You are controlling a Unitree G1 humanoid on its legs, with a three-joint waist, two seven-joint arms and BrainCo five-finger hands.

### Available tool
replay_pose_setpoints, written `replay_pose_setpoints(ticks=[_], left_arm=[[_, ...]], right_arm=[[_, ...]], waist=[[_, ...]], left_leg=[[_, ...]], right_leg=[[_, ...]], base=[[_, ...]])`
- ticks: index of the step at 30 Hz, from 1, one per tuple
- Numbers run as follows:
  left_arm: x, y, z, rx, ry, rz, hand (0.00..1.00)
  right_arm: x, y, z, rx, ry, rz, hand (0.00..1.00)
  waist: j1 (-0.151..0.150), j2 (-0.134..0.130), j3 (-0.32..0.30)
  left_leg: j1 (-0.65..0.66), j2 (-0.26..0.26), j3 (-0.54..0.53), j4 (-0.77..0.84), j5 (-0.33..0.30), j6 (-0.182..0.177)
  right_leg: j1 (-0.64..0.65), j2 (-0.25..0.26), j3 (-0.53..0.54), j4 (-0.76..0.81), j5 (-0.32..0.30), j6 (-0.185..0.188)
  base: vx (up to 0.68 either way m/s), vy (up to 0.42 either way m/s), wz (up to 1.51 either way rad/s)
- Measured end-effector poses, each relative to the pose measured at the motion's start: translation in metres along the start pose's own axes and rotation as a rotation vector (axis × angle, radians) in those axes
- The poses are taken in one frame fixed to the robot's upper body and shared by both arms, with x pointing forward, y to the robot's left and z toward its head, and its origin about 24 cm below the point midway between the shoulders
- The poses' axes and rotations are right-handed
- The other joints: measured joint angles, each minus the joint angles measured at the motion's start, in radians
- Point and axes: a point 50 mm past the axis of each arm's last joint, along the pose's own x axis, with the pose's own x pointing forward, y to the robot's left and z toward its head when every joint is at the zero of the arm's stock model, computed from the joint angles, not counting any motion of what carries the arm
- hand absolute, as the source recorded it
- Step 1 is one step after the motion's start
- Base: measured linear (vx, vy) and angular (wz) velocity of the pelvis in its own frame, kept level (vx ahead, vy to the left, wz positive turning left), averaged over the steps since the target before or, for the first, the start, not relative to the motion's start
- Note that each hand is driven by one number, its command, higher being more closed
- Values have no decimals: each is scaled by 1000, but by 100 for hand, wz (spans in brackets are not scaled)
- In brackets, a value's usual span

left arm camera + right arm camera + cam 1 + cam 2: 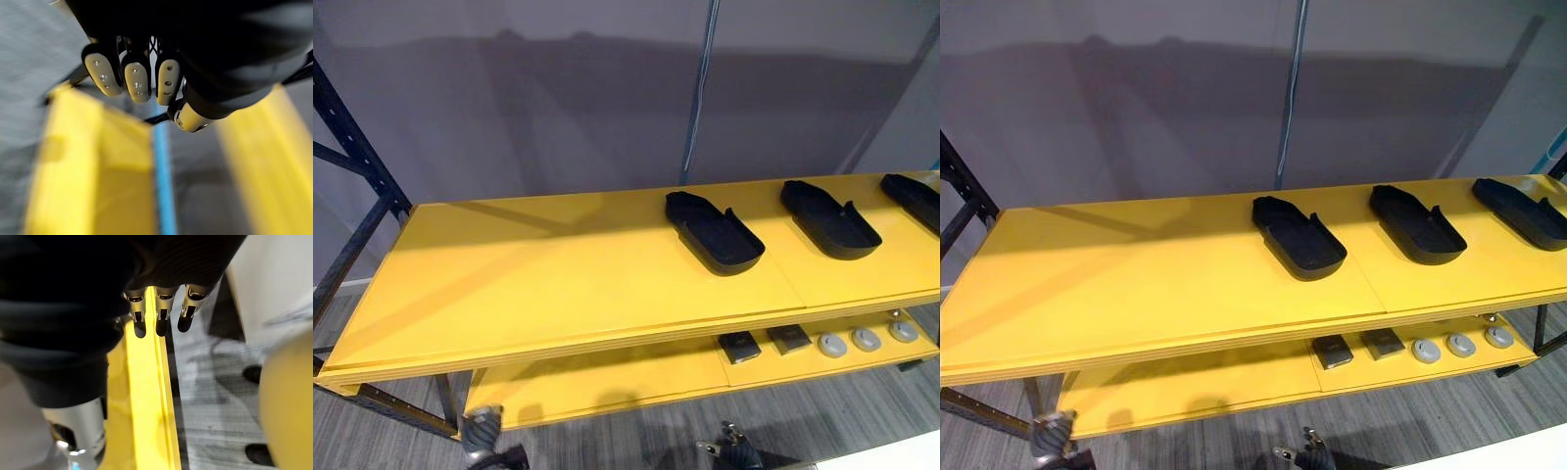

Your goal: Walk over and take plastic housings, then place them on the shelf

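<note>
Three black plastic housings lie in a row on the right half of the yellow shelf top [538, 274]: one near the middle [715, 233], one further right [829, 220], and one cut off by the right edge [913, 199]. Each is a shallow, open, elongated tray. My left hand [481, 427] hangs low in front of the shelf's left part, with relaxed fingers [137, 78] and nothing in it. Below the leftmost housing, my right hand [734, 448] also hangs low, its fingers [159, 313] loose and empty. Both hands are well short of the housings.
The left half of the shelf top is bare. On the lower yellow shelf [607, 382] lie two dark square parts [740, 346] and three grey round ones [867, 339]. A dark metal upright [352, 147] stands at the left end. A grey wall backs the shelf.
</note>
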Motion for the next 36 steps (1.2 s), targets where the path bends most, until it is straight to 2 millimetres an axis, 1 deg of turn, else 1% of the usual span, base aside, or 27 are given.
replay_pose_setpoints(ticks=[1, 3, 6, 9, 10, 14, 17, 19, 21, 22, 23, 25, 26, 29, 31, 32, 33, 34, 35, 36], left_arm=[[0, -2, -8, 8, 35, -12, 0], [-2, -10, -36, 41, 164, -47, 0], [-2, -19, -48, 68, 221, -85, 0], [1, -24, -50, 79, 240, -103, 0], [2, -27, -49, 82, 240, -112, 0], [3, -48, -45, 140, 217, -223, 0], [5, -51, -43, 168, 201, -262, 0], [4, -54, -41, 181, 192, -278, 0], [4, -56, -40, 184, 184, -287, 0], [5, -58, -38, 187, 174, -294, 0], [5, -60, -36, 192, 162, -301, 0], [10, -65, -25, 203, 125, -309, 0], [11, -65, -23, 204, 119, -310, 0], [17, -71, -10, 227, 66, -329, 0], [20, -76, 2, 251, 17, -342, 0], [23, -79, 11, 256, -16, -342, 0], [26, -80, 18, 257, -36, -340, 0], [27, -80, 19, 260, -40, -340, 0], [27, -81, 22, 258, -47, -341, 0], [30, -82, 27, 256, -59, -337, 0]], right_arm=[[0, 1, 0, 3, -2, 1, 0], [-1, 3, 3, 16, -13, 1, 0], [-1, 1, 1, 32, -9, -19, 0], [0, -3, -3, 40, 13, -45, 0], [1, -4, -4, 41, 20, -49, 0], [3, -10, -12, 37, 74, -72, 0], [4, -12, -11, 32, 73, -74, 0], [6, -14, -10, 23, 81, -76, 0], [8, -15, -6, 19, 71, -77, 0], [10, -14, -1, 17, 57, -74, 0], [11, -13, 2, 16, 48, -71, 0], [13, -13, 9, 13, 27, -72, 0], [13, -13, 11, 12, 20, -72, 0], [14, -10, 27, 6, -49, -79, 0], [14, -9, 34, 8, -81, -82, 0], [15, -7, 38, 2, -92, -77, 0], [15, -6, 38, -3, -91, -71, 0], [15, -5, 37, -4, -87, -69, 0], [14, -5, 31, -5, -64, -69, 0], [14, -6, 26, -13, -43, -69, 0]], waist=[[0, 1, -1], [-3, 1, -10], [-2, 1, -10], [-3, 6, -13], [-4, 6, -13], [-4, 7, -13], [-7, 9, -12], [-6, 14, -7], [-6, 18, 2], [-5, 18, 16], [-6, 18, 21], [-4, 10, 53], [-3, 7, 61], [-5, -9, 83], [-6, -14, 86], [-1, -16, 92], [-4, -11, 99], [-6, -10, 99], [-9, -29, 88], [-9, -46, 89]], left_leg=[[1, 0, 4, 0, -1, 0], [2, 1, 20, 2, -10, 3], [2, 2, 31, 1, -13, 0], [1, 2, 48, -3, -13, -5], [1, 2, 48, -4, -13, -5], [3, 2, 63, -6, -12, -3], [5, 3, 81, -8, -13, -6], [15, 3, 102, -8, -17, -9], [14, 4, 119, 3, -27, -6], [10, 5, 135, 18, -37, -8], [-3, 7, 148, 35, -46, -2], [-22, 9, 176, 73, -63, 5], [-26, 9, 184, 80, -66, 6], [-77, 20, 233, 148, -95, 21], [-125, 37, 257, 184, -104, 31], [-142, 50, 272, 192, -105, 38], [-141, 60, 275, 200, -104, 37], [-140, 61, 272, 205, -104, 38], [-140, 57, 268, 223, -105, 38], [-155, 42, 263, 247, -107, 36]], right_leg=[[-1, 0, 3, 0, 0, 0], [-3, 0, 12, 0, -1, 1], [-8, 1, 20, 0, -2, 2], [-18, 4, 39, 0, -2, 2], [-19, 4, 39, -1, -2, 2], [-27, 8, 60, -3, -4, 4], [-40, 13, 84, -2, -4, 4], [-40, 14, 101, 0, -3, 4], [-50, 16, 124, 10, -3, 4], [-63, 17, 144, 24, -3, 4], [-79, 18, 154, 35, -3, 4], [-110, 17, 184, 65, -3, 5], [-118, 18, 195, 72, -2, 7], [-170, 19, 234, 94, 11, 24], [-205, 21, 245, 102, 24, 41], [-263, 15, 182, 231, -25, 15], [-298, -9, 105, 408, -99, 6], [-295, -27, 79, 476, -129, 15], [-280, -65, 47, 537, -164, 36], [-289, -79, 14, 531, -167, 52]], base=[[-6, 6, -14], [-4, 1, -12], [-3, -2, -10], [7, -3, -16], [14, -8, -5], [16, -6, -12], [8, -6, -23], [-5, 5, -31], [-28, 12, -32], [-54, 17, -39], [-72, 16, -45], [-82, 14, -39], [-94, 23, -37], [-103, 27, -42], [-117, 14, -35], [-100, -27, -35], [-64, -42, -25], [25, -66, -1], [87, -86, 7], [80, -94, 0]])
